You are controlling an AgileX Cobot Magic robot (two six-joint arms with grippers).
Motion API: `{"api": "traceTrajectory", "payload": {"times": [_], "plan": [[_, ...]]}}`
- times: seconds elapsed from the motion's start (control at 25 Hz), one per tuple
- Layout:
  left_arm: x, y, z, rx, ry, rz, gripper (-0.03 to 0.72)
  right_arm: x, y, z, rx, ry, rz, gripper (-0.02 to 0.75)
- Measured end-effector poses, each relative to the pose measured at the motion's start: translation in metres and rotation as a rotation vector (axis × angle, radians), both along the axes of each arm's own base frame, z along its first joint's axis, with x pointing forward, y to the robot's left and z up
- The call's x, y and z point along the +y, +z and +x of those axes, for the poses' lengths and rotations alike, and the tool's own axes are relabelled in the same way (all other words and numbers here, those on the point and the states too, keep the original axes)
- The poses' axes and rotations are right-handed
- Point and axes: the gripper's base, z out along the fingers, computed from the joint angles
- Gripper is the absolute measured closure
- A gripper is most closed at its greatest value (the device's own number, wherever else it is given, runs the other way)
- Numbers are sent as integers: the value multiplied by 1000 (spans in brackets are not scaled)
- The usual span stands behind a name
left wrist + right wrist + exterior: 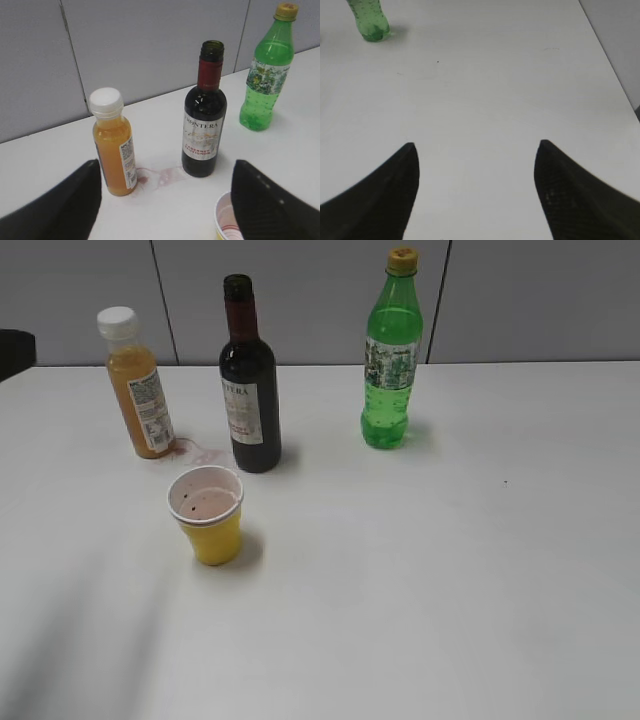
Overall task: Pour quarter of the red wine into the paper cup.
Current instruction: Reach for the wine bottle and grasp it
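The red wine bottle point(249, 390), dark glass with a maroon neck and white label, stands upright and uncapped at the back of the white table; it also shows in the left wrist view point(204, 117). The yellow paper cup point(208, 515) stands in front of it with pale reddish liquid inside; its rim shows in the left wrist view point(224, 222). My left gripper point(165, 172) is open and empty, well short of the bottles. My right gripper point(476, 147) is open and empty over bare table. Only a dark part of my left gripper shows in the exterior view, at the left edge.
An orange juice bottle point(138, 385) with a white cap stands left of the wine. A green soda bottle point(391, 355) stands at the back right, also in the right wrist view point(370, 20). A pink spill stain point(205, 453) lies between juice and wine. The table's right edge point(610, 65) is near.
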Motion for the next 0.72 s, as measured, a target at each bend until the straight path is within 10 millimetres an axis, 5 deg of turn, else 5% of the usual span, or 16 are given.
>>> {"api": "traceTrajectory", "payload": {"times": [0.72], "plan": [[3,-11,7,103,49,-32,96,0,0,0,0,0,0,192]]}}
